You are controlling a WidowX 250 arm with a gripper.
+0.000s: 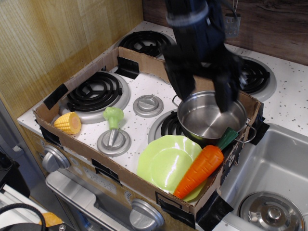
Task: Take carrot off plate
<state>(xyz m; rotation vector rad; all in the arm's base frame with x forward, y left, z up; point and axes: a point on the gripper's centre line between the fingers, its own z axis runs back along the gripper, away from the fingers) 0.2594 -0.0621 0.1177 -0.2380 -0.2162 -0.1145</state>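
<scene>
The carrot (203, 166) lies across the right side of the plate (161, 166) at the box's near right corner — green stub toward the steel pot (211, 116). The gripper (204, 98) hangs above the pot — jaws wide apart, holding nothing.

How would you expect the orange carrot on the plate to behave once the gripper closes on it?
The carrot looks glossy, so probably slippery. Its tapered cone may squeeze out of a grip. Being round, it could roll off the plate if nudged. The gripper hangs open above the pot.

Orange carrot (200, 169), lime-green plate (161, 166), yellow corn (68, 122), seemingly black hand (204, 91)
</scene>
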